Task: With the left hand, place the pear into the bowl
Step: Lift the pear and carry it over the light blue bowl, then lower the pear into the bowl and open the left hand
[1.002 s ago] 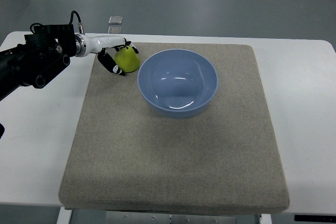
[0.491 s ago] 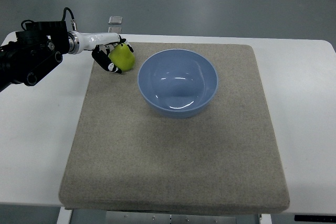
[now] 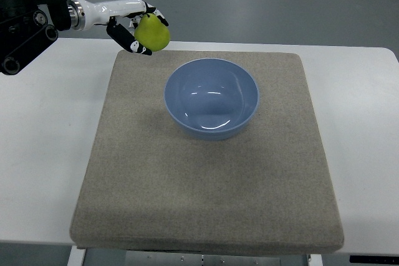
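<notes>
- Top view: left robot hand had its fingers curled around the pear, held above the counter at the mat's far-left corner.
- Bowl lay at 4 o'clock from the pear, near; right arm unseen.

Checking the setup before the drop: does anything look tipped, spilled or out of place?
Nothing stands out. The blue bowl sits upright and empty on the grey mat, which lies flat on the white table. The left hand holds the pear.
</notes>
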